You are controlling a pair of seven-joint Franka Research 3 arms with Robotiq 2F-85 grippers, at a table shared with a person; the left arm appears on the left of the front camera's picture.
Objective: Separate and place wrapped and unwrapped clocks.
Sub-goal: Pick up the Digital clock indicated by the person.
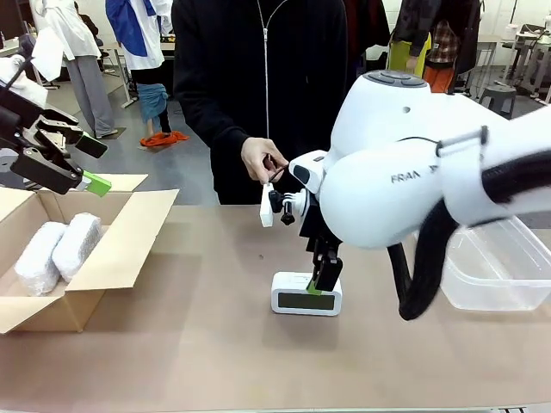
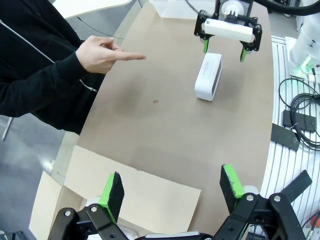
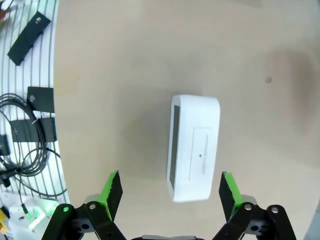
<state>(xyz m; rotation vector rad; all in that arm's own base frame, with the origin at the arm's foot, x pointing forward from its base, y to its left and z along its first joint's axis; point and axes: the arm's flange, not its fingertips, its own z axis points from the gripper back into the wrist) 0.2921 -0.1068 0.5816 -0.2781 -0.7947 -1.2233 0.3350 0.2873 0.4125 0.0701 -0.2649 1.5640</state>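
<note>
- right gripper (image 3: 170, 195) hangs wide open just above the one bare white clock (image 1: 306, 293), standing on the table (image 1: 215, 344).
- left gripper (image 2: 172, 187) spread open, empty, over the cardboard box (image 1: 120, 245).
- two bubble-wrapped bundles (image 1: 56, 249) lie side by side inside it.
- one clear plastic tub (image 1: 504, 267) at the right.

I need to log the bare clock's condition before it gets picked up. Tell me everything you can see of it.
The unwrapped clock is a white, rounded-rectangle block that looks like smooth plastic, with a dark grey screen on one long face and a faint rectangular panel outline on the face that points up. It stands on a long edge on the brown table, near the middle, screen towards the robot's side. The right gripper hovers above it with jaws open, astride it but not touching. Only the table touches it.
</note>
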